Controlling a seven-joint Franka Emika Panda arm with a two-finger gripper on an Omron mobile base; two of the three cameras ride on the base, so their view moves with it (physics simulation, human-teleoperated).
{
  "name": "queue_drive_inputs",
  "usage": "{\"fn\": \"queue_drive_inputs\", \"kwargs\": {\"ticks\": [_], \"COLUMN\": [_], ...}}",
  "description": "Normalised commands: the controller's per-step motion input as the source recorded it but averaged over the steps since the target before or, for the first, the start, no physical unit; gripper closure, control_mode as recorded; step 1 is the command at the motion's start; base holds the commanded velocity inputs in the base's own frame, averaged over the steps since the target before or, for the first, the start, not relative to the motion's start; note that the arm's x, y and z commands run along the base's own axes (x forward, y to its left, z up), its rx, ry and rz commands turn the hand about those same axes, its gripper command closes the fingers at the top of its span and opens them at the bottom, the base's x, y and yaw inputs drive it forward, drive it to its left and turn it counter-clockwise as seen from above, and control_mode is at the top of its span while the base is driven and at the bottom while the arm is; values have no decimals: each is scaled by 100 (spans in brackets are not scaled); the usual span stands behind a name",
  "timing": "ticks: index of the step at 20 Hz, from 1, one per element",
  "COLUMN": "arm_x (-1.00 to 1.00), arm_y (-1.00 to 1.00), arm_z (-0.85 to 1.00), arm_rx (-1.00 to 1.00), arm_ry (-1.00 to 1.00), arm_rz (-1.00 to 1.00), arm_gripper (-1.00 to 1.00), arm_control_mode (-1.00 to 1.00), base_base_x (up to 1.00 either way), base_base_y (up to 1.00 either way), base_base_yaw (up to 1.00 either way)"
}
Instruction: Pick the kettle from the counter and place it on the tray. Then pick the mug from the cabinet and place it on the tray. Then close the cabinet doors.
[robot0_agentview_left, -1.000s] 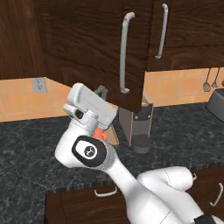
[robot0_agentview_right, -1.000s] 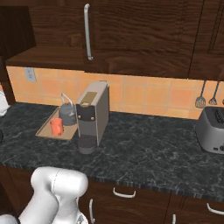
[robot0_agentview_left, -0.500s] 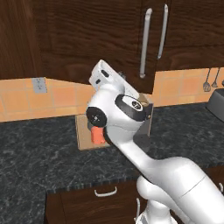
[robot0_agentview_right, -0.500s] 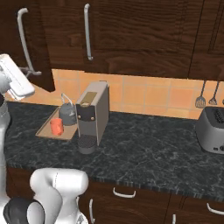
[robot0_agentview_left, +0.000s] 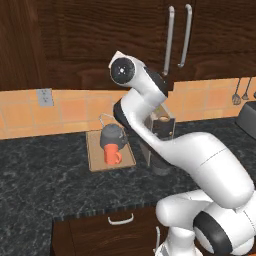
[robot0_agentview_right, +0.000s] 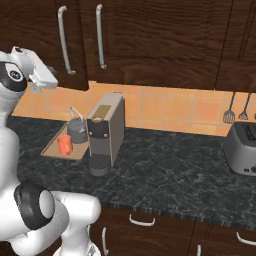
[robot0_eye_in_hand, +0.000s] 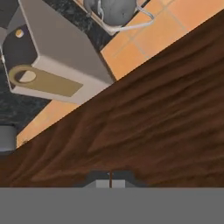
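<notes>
Dark wooden doors look almost closed. Kettle and mug sit on the tray. Gripper, fingers together and empty, seemingly presses against the wood.

Kettle and mug on tray, cabinet doors almost shut
Grey kettle behind orange mug on tan tray; cabinet doors almost closed above counter

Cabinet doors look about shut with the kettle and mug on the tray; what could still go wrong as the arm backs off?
The shut jaws sit right against the cabinet doors, so a careless retreat could snag the silver bar handles.

The coffee machine stands directly below the hand; dropping straight down risks hitting it.

The kettle and mug crowd the tray beside that machine, so a low sweep could knock them off.
</notes>
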Motion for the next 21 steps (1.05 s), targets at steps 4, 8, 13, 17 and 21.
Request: {"fn": "queue_drive_inputs", "kwargs": {"ticks": [4, 8, 13, 17, 21], "arm_x": [100, 96, 92, 95, 90], "arm_y": [-57, -58, -56, -44, -23], "arm_z": [-30, -30, -42, -51, -50], "arm_rx": [0, 0, 0, 0, 0], "arm_ry": [13, 1, 0, 0, 1], "arm_rz": [10, 8, 8, 8, 4], "arm_gripper": [100, 100, 100, 100, 100], "arm_control_mode": [-100, -100, -100, -100, -100], "base_base_x": [0, 0, 0, 0, 0], "base_base_y": [0, 0, 0, 0, 0], "base_base_yaw": [0, 0, 0, 0, 0]}}
